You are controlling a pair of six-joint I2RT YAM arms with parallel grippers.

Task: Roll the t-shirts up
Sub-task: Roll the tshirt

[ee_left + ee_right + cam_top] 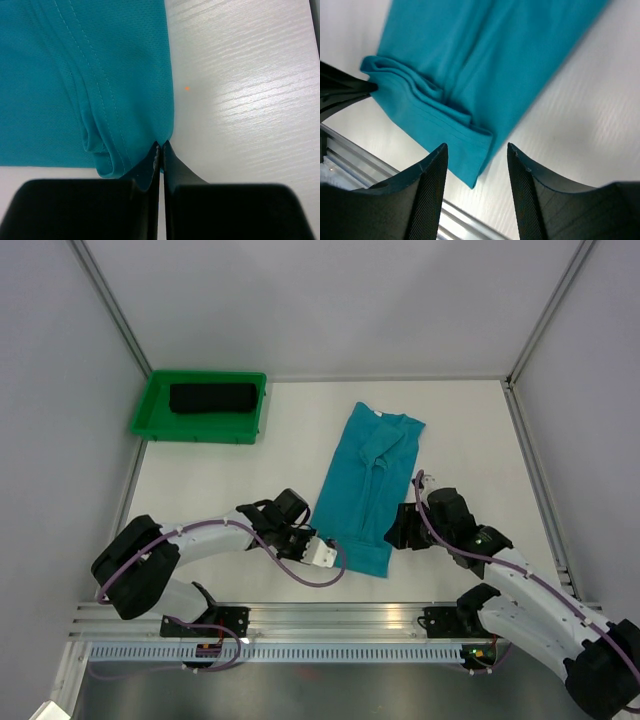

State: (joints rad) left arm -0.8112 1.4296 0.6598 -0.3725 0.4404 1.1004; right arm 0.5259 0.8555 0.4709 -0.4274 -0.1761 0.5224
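One teal-blue t-shirt (368,475) lies folded lengthwise into a long strip on the white table, collar at the far end and hem at the near end. My left gripper (312,540) is at the hem's near-left corner. In the left wrist view its jaws are shut (162,146) on the edge of the doubled hem (107,150). My right gripper (402,528) is beside the hem's right corner. In the right wrist view it is open (477,147) and empty, its jaws standing on either side of the hem corner (470,150), above the cloth.
A green plastic tray (150,422) at the back left holds a black rolled cloth (212,398). An aluminium rail (330,618) runs along the near table edge, just in front of the hem. Grey walls enclose the table.
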